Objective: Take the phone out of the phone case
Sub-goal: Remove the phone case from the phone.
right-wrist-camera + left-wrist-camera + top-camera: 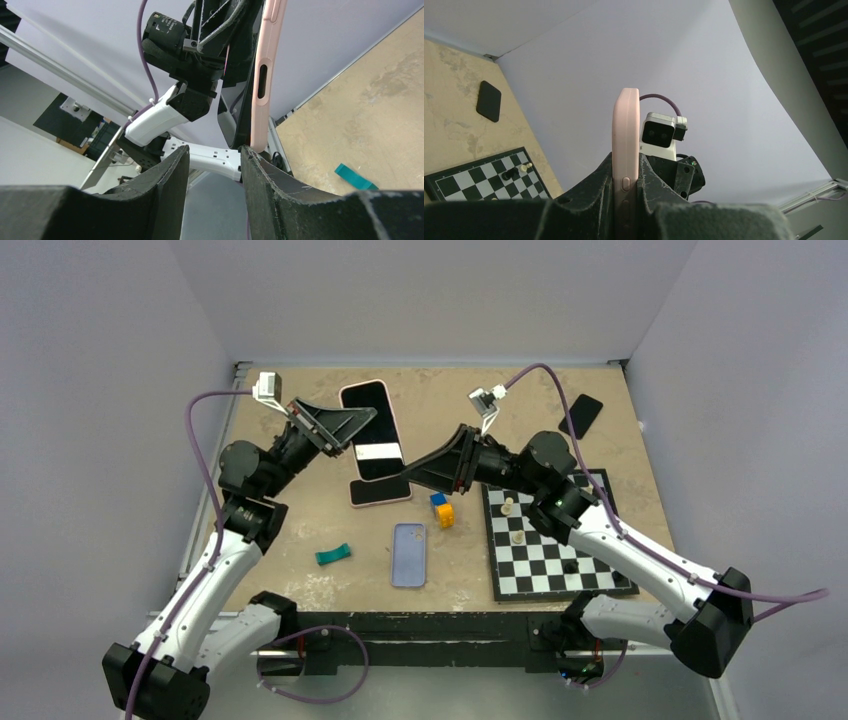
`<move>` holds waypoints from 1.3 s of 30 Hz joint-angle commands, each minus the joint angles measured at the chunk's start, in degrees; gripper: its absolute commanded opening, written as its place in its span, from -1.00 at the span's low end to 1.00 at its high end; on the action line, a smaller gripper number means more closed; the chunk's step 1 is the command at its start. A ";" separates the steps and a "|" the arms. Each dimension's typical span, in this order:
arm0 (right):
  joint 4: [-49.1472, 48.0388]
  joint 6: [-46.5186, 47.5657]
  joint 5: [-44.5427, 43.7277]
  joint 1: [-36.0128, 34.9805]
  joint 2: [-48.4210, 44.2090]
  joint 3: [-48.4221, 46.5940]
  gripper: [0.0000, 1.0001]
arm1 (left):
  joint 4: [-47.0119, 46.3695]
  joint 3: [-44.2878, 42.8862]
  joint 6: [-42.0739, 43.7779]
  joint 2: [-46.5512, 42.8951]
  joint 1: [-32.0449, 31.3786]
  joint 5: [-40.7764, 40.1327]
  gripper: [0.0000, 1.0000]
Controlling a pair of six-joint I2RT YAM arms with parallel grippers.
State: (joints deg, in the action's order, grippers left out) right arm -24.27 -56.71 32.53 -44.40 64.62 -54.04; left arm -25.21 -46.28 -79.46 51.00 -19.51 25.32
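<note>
A phone in a pink case (pixel 372 420) is held up above the back middle of the table, screen facing the top camera. My left gripper (pixel 362 427) is shut on its long edge. In the left wrist view the pink case (pixel 626 130) stands edge-on between the fingers of that gripper (pixel 626 172), side buttons showing. My right gripper (pixel 414 476) is open at the phone's near end. In the right wrist view the case (pixel 265 75) and dark screen (pixel 244 100) sit just above the right fingertip (pixel 250 155), not between the jaws of that gripper (pixel 214 152).
A dark phone (pixel 380 492) lies flat under the held one. A lavender case (pixel 408 554) lies at front centre, with a teal piece (pixel 333 554) to its left. Blue and yellow cubes (pixel 441 508) sit beside a chessboard (pixel 555 540). Another black phone (pixel 580 415) lies at back right.
</note>
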 commanded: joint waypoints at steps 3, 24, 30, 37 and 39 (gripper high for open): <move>1.19 1.63 -1.34 0.01 6.08 -5.75 -0.05 | -10.71 -2.24 -8.04 -1.07 -2.06 7.89 -1.00; -3.61 -4.08 -0.38 -0.07 18.05 -16.56 -0.47 | -3.50 -3.99 -0.55 -0.77 -6.72 13.76 -1.00; -5.84 -8.18 3.54 3.01 14.07 -12.78 -1.00 | 15.38 -7.14 18.53 -3.66 -6.68 14.16 0.36; -8.44 -15.17 15.03 10.89 8.79 -8.19 -1.00 | 27.19 -6.79 36.41 -7.27 -6.43 13.45 0.86; -7.77 -15.49 16.36 12.15 7.42 -7.40 -1.00 | 26.45 -5.44 37.90 -7.72 -6.42 13.97 0.84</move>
State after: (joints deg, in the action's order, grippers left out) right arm -25.89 -69.19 45.56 -35.44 76.38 -61.67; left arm -2.46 -50.50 -51.27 44.86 -25.65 35.92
